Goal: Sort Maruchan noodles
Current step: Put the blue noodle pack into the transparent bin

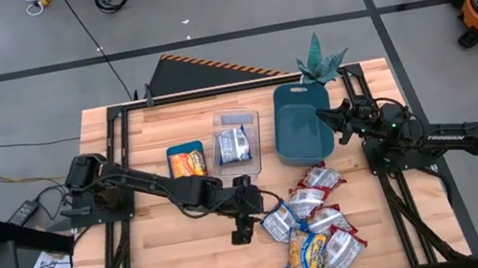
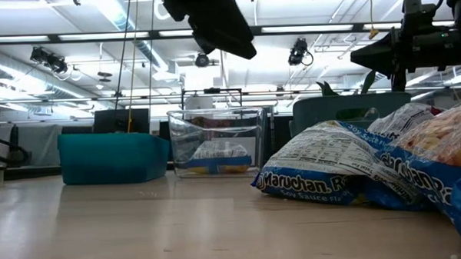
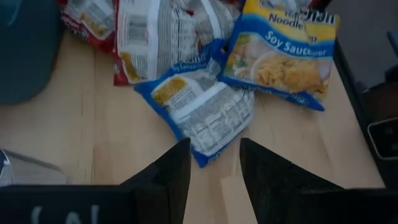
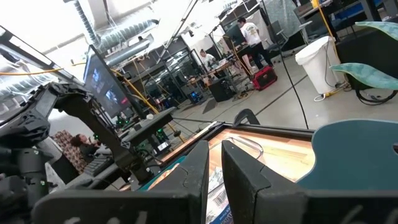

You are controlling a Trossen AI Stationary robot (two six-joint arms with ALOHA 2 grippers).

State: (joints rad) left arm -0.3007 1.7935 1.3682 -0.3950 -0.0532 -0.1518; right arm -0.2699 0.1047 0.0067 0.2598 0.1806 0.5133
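Your left gripper [image 1: 244, 231] reaches out mid-table on its extended arm, fingers [image 3: 174, 174] parted and empty; your right gripper [image 1: 329, 119] waits at the far right, fingers slightly apart.

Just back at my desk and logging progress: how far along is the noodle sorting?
Done: one orange packet in the small teal bin, one blue packet in the clear plastic container. In hand: nothing; the open left gripper hovers over a blue-edged packet. Left: the heap of crinkly packets; the right gripper waits over the large teal bin.
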